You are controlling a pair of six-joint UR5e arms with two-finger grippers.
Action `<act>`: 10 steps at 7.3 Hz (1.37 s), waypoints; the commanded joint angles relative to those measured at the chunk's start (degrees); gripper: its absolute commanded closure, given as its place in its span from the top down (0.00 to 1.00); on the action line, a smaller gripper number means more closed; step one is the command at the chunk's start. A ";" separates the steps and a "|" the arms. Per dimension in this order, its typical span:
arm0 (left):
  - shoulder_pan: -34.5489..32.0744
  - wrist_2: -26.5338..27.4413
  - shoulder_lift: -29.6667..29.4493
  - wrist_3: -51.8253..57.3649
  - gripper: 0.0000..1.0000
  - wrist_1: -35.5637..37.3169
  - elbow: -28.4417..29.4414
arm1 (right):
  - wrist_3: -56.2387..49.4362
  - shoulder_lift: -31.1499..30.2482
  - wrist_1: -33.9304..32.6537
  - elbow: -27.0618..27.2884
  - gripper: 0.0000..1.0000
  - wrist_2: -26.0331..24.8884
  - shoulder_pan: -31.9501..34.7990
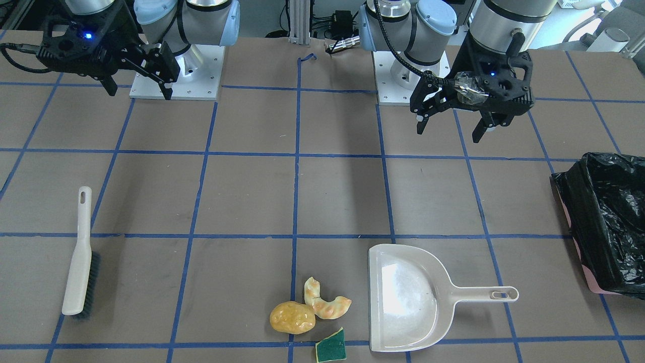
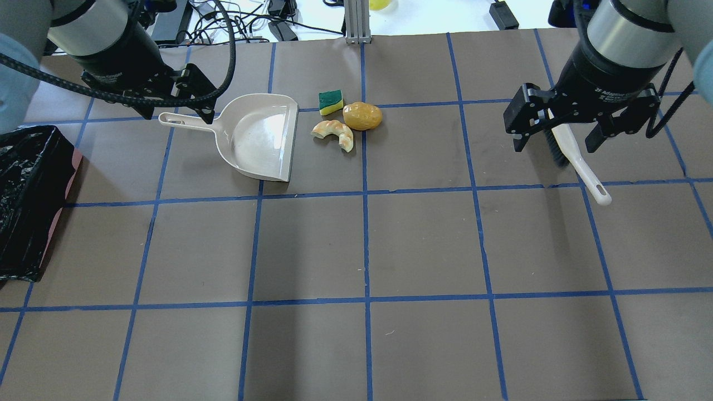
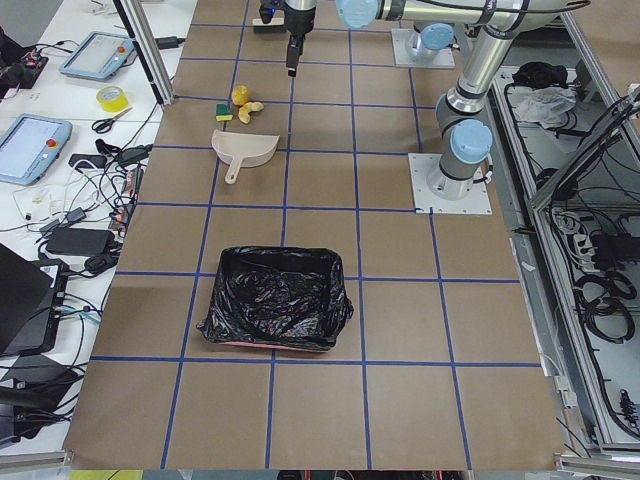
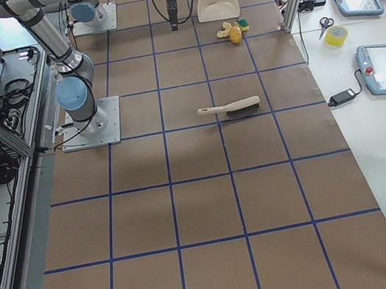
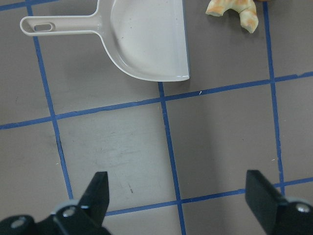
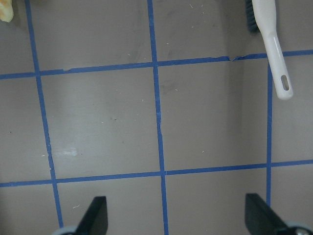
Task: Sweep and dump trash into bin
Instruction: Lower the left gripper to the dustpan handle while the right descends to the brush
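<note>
The trash lies in a cluster on the table: a yellow-orange potato lump (image 1: 292, 317), a pale-orange croissant piece (image 1: 326, 303) and a green sponge wedge (image 1: 331, 347). They also show in the overhead view: the potato (image 2: 362, 116), the croissant (image 2: 334, 132) and the sponge (image 2: 330, 102). The pink bin (image 1: 574, 201) with its black bag stands at the table's end on my left (image 2: 39, 150). My left gripper (image 1: 448, 132) is open and empty, above the table near the dustpan handle. My right gripper (image 1: 138, 91) is open and empty, above the table near the brush's handle end.
A beige dustpan (image 1: 403, 297) lies flat next to the trash, its open edge toward it and its handle toward the bin. A white hand brush (image 1: 78, 257) lies on my right side, also seen in the right wrist view (image 6: 274, 44). Blue tape lines grid the brown table.
</note>
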 commanded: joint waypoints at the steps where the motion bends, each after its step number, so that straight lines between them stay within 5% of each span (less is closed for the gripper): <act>1: 0.06 0.01 -0.04 0.01 1.00 0.05 -0.01 | -0.15 -0.05 -0.05 -0.02 1.00 -0.12 -0.09; 5: 1.72 -0.25 -3.62 3.93 1.00 2.93 -0.71 | -10.55 0.21 -0.49 0.25 1.00 -1.88 -4.72; 10: 10.43 -0.08 -15.92 46.24 1.00 14.70 0.07 | -33.00 7.29 -7.51 0.59 1.00 -1.70 -18.71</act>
